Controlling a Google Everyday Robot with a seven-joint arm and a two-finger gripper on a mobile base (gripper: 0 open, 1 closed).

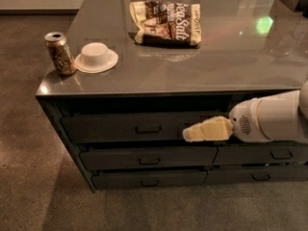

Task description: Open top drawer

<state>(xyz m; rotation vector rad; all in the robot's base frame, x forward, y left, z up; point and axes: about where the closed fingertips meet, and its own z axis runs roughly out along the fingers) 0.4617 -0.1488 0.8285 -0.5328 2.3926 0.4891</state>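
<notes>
The tool (188, 134), whose grip I cannot tell, is hovering just right of the handle (148, 129) on the top drawer (103, 127), which is sitting directly under the tabletop (202, 64).

The white arm (276, 121) is extended in from the right edge and held nearly level. The cream hand (190, 134) is carried at its left end, pointed leftward and tipped slightly downward, low at the near right
</notes>
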